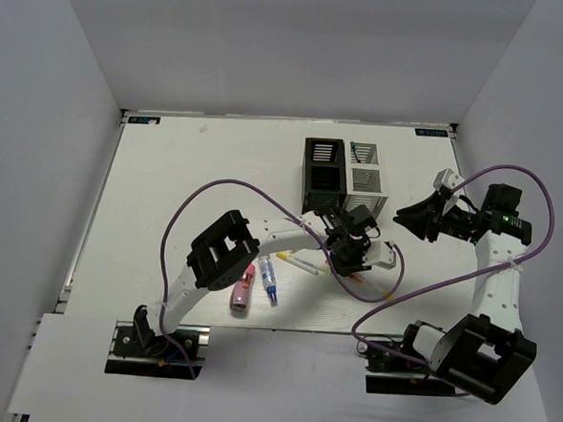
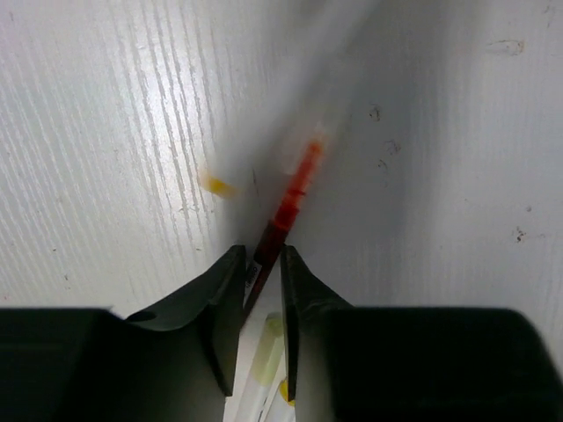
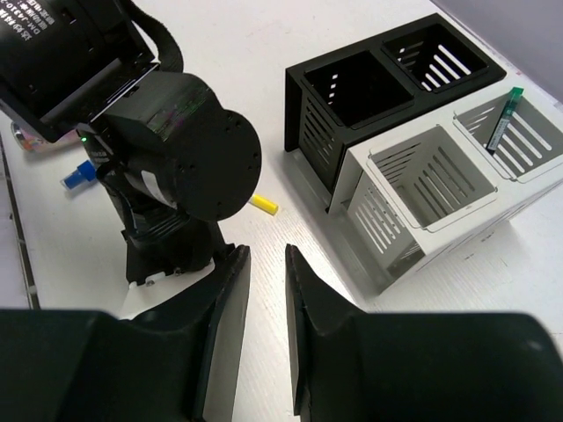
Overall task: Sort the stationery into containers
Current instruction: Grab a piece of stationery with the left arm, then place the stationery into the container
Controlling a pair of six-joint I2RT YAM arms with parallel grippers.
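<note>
My left gripper (image 2: 263, 255) is low over the table, shut on a thin red-ended pen (image 2: 286, 207) that runs up and away from its jaws. Under the jaws lie more pens with yellowish ends (image 2: 264, 352). From above, the left gripper (image 1: 348, 268) sits among several pens (image 1: 302, 263) in front of the black container (image 1: 306, 165) and the white container (image 1: 387, 179). A green-ended pen (image 3: 503, 119) stands in the white container (image 3: 387, 237). My right gripper (image 3: 266, 255) hovers open and empty, right of the containers. The pink tube (image 1: 243, 287) and the blue-tipped tube (image 1: 270, 279) lie near the front edge.
The left arm's wrist (image 3: 176, 149) fills the space just ahead of my right gripper. A yellow pen end (image 3: 263, 206) lies between them on the table. The black container (image 3: 312, 114) shows two empty compartments. Purple cables (image 1: 391, 299) loop over the table's front.
</note>
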